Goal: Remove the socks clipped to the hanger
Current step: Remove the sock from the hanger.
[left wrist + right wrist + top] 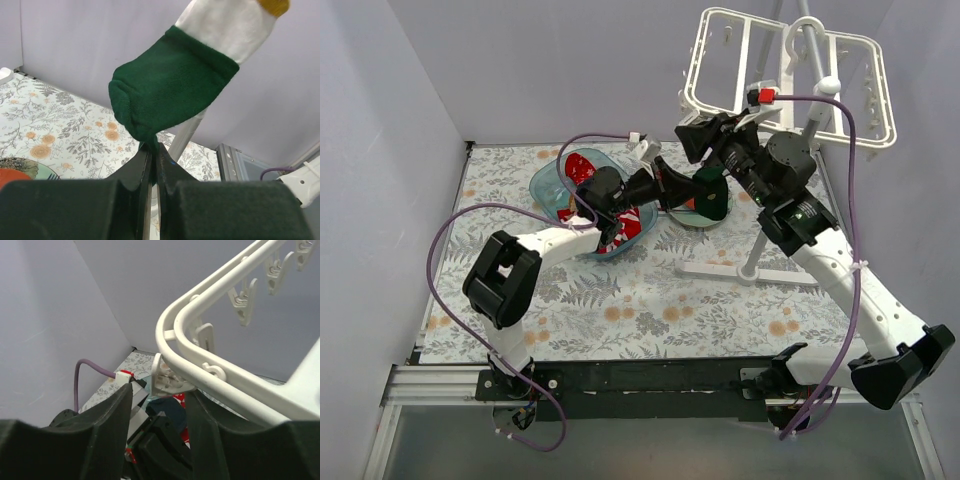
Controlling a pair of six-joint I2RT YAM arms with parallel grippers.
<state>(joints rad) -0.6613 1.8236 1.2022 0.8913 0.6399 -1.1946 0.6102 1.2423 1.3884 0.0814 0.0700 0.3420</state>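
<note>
A dark green sock (165, 85) with a white band and a mustard cuff hangs down in the left wrist view. Its top runs out of the frame. My left gripper (151, 150) is shut on the sock's lowest fold. From above, the left gripper (672, 188) and the sock (713, 192) sit under the near left corner of the white hanger (694, 62). My right gripper (159, 392) is open around a white clip (170, 377) on the hanger (225, 375) corner bar. From above, the right gripper (692, 140) is at that corner.
A blue tub (548, 178) at the back left holds red socks (582, 167). A plate (692, 218) with a red-orange thing lies under the green sock. The hanger's pole stands on a white base (750, 270). More clips (242, 302) dangle along the hanger bars.
</note>
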